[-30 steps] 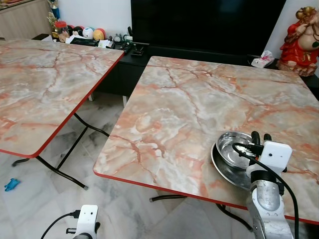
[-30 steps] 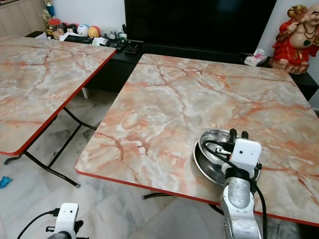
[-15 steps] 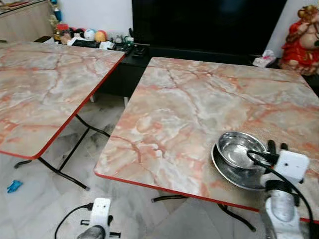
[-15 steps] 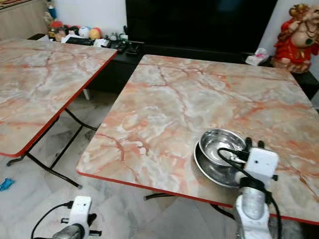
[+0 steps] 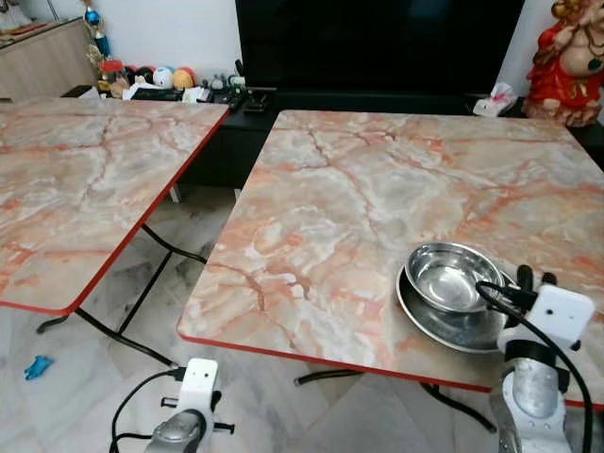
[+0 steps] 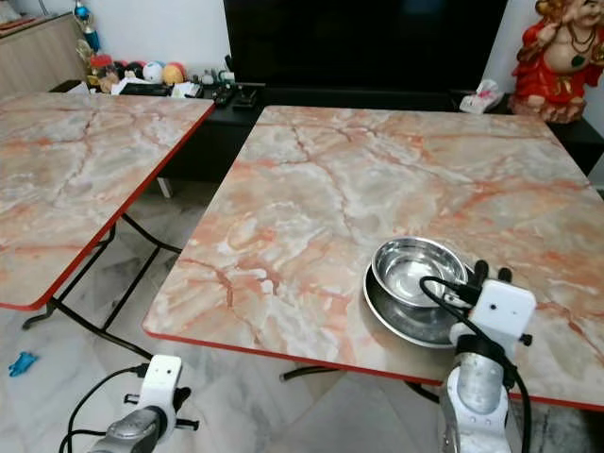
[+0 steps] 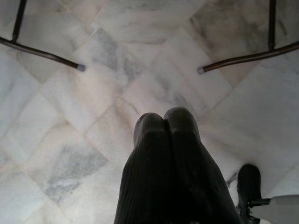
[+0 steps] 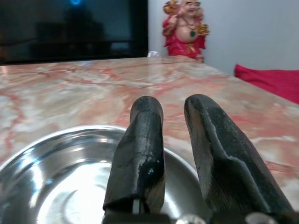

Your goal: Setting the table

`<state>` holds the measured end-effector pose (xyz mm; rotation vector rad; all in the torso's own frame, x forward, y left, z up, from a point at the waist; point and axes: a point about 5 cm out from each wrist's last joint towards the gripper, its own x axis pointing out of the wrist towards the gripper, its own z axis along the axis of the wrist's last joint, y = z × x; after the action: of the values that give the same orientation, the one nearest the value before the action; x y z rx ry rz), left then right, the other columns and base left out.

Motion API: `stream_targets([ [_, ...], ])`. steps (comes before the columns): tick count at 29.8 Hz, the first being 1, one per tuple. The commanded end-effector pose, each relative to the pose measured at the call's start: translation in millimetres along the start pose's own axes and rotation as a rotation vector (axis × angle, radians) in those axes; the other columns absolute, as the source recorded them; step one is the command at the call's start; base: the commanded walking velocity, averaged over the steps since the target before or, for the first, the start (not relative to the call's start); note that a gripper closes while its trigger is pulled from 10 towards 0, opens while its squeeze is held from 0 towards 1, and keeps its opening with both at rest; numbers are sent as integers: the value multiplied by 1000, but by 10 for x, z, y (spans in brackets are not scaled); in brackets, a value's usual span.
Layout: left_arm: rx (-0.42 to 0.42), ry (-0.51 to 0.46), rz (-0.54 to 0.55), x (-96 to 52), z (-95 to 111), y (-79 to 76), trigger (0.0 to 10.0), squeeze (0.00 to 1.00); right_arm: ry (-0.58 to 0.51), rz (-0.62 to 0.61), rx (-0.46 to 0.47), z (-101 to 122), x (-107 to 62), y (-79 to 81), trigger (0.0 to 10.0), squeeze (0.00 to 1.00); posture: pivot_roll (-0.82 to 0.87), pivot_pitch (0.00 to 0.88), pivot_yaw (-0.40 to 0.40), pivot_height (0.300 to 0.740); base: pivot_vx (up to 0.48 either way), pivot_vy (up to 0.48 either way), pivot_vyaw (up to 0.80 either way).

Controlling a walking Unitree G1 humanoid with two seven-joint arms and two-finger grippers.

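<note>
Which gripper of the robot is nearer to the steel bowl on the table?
The right gripper is nearer, open, at the steel bowl and plate, over their rim. The left gripper hangs shut, high over the floor beside the table.

shiny polished metal bowl [image 5: 445, 276] and plate [image 5: 444, 321]; glossy marble-look table [image 5: 359, 189].

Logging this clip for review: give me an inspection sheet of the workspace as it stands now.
Surface: marble-pattern table, red-edged; second table to its left.
Job's things: steel bowl nested in steel plate, near front edge.
Clutter: nothing seen on tables.
Grippers: right gripper open, over plate's rim; left gripper shut, hanging above floor.
Cables: black cable along right wrist.
Surroundings: red statue, dark TV, tiled floor.
</note>
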<state>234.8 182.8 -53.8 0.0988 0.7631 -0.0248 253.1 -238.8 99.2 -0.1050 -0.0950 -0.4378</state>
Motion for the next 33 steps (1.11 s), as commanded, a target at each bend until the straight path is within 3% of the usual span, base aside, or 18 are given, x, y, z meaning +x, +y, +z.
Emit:
stream_targets([
  [1,-10,33,25,-26,-102,53,10000,0,28,26,6,-55,-6,50,10000,0,-41,0,-13,740,0,0,0],
  [8,-30,42,40,-48,-170,72,10000,0,107,5,-1,-281,-36,7,10000,0,-5,0,-24,740,0,0,0],
  [16,-41,31,62,-60,-178,130,10000,0,11,-49,-19,-109,24,-130,10000,0,-2,0,-36,740,0,0,0],
  [20,-40,41,67,-71,-212,145,10000,0,-36,-33,-15,-14,36,-100,10000,0,-12,0,-32,740,0,0,0],
  [33,-25,77,46,-95,-308,139,10000,0,-13,-35,9,-74,-79,5,10000,0,-32,0,-9,740,0,0,0],
])
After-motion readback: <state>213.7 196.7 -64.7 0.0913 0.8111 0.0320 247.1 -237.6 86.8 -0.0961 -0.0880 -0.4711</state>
